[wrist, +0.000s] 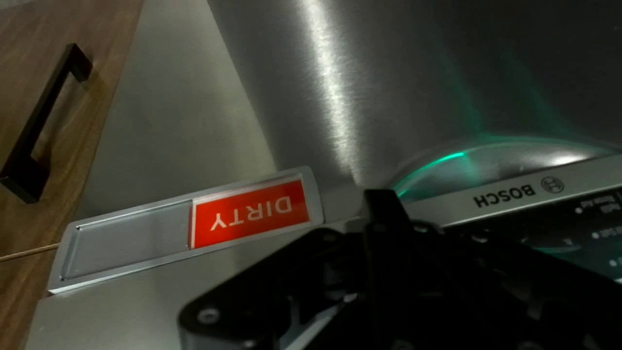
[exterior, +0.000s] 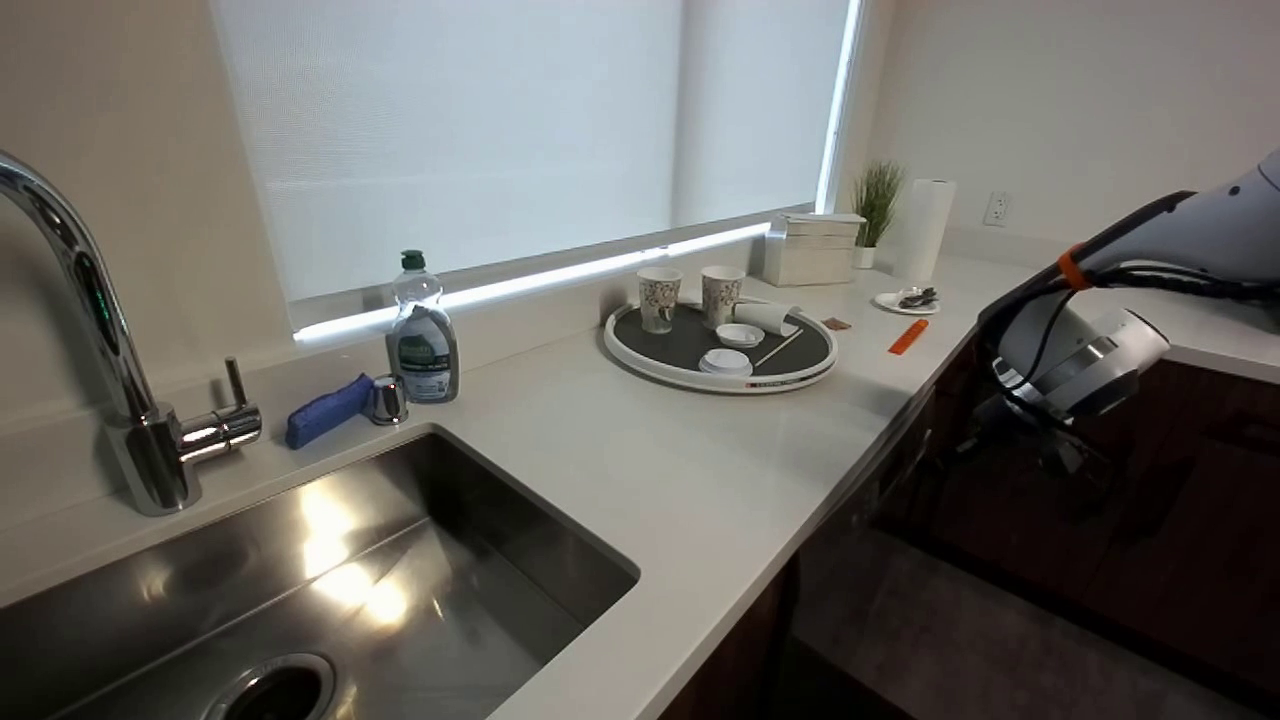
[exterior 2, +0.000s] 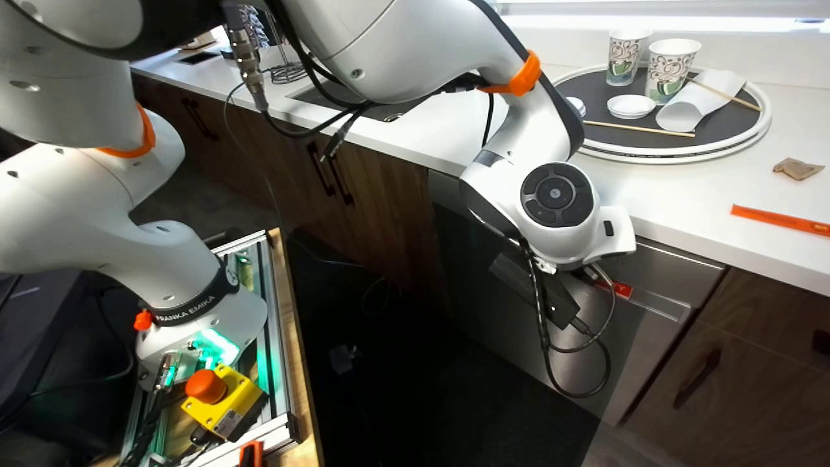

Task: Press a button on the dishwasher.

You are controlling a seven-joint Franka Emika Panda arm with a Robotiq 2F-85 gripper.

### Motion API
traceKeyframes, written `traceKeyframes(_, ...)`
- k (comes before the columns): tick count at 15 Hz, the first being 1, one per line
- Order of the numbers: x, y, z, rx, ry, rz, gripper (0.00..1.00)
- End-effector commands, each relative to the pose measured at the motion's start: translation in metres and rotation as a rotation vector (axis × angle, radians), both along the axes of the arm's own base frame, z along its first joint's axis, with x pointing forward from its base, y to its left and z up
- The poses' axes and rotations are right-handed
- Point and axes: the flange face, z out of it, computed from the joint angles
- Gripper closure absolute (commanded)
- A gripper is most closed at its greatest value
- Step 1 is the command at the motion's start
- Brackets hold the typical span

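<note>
Probably Aiming, Not Yet Pressing

In an exterior view, the dishwasher (exterior 2: 506,324) stands beneath the front edge of the worktop (exterior 2: 687,188). In the wrist view, the gripper (wrist: 384,201) is closed upon itself near the control panel (wrist: 583,226) (which button, I cannot distinguish); next calls for aligning, then pushing.
</note>
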Motion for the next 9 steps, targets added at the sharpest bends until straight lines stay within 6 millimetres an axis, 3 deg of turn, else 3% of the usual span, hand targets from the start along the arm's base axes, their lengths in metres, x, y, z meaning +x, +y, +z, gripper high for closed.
traceKeyframes(1, -0.015, 0.005, 0.006, -0.079, 0.05, 0.061, 1.0)
traceKeyframes(2, -0.017, 0.005, 0.008, -0.092, 0.058, 0.084, 0.96)
traceKeyframes(3, -0.02, 0.005, 0.01, -0.113, 0.066, 0.098, 0.73)
traceKeyframes(5, -0.025, 0.007, 0.012, -0.145, 0.079, 0.129, 0.7)
traceKeyframes(9, -0.034, 0.012, 0.021, -0.19, 0.094, 0.193, 0.42)
